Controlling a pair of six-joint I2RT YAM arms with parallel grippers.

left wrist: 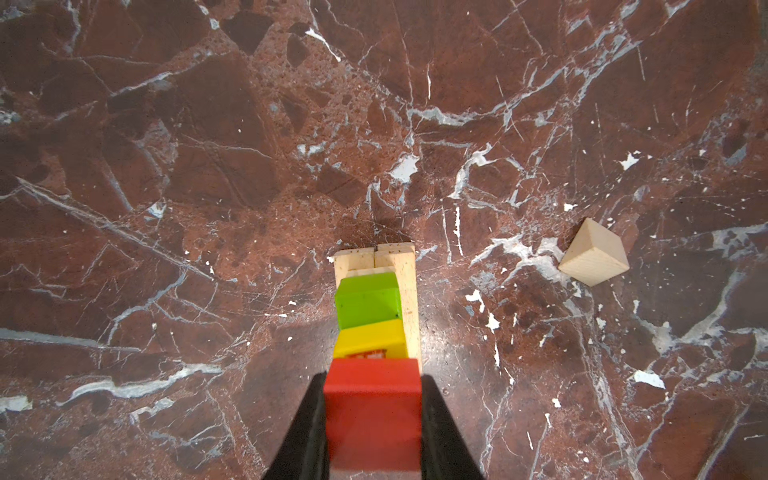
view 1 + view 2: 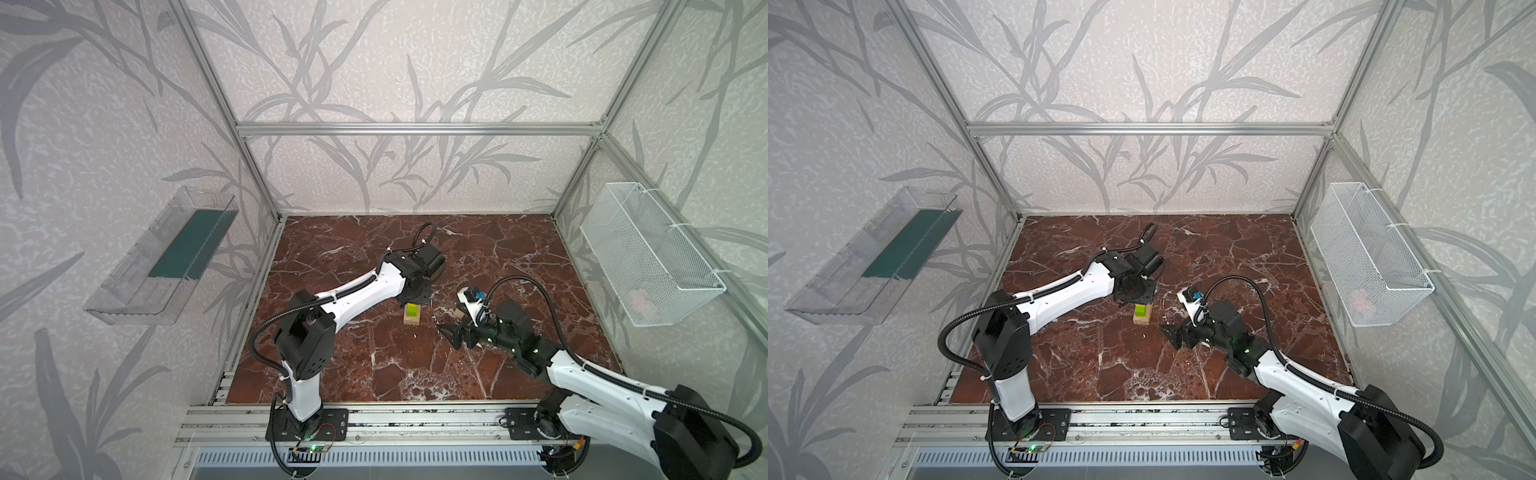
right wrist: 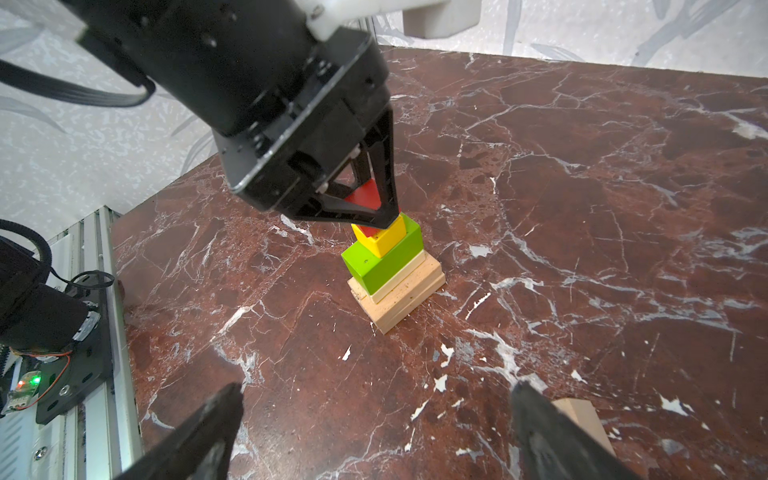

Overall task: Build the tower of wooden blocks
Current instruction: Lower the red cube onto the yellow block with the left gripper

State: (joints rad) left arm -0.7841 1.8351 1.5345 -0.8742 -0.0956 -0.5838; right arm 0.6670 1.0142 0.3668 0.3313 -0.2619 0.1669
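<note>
Glossy marble table [image 1: 208, 166], matt wood planks [image 3: 399, 299]

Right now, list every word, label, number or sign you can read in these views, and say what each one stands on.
No legible text in any view.
On the yellow painted wood cube: a red-and-white marking on one face, too blurred to read.
On the pale wood base planks: faint dark specks on the end faces, too small to read.
</note>
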